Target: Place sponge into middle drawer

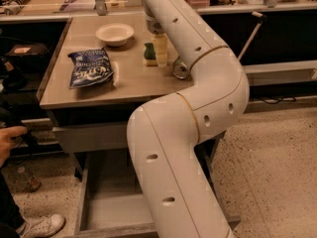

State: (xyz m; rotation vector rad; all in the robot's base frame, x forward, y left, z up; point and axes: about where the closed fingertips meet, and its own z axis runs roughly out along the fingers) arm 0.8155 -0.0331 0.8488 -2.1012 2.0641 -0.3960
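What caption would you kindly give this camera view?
Gripper by the sponge on the table, middle drawer open below.

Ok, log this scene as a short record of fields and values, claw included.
claw: low over the table, at the sponge's right side; contact unclear
sponge: around the table's middle, green top up
middle drawer: pulled open below the table, visible floor bare
can: on its side, right of the claw
bowl: white, left of the sponge
chip bag: blue, flat, table's left
status: sponge not yet in drawer
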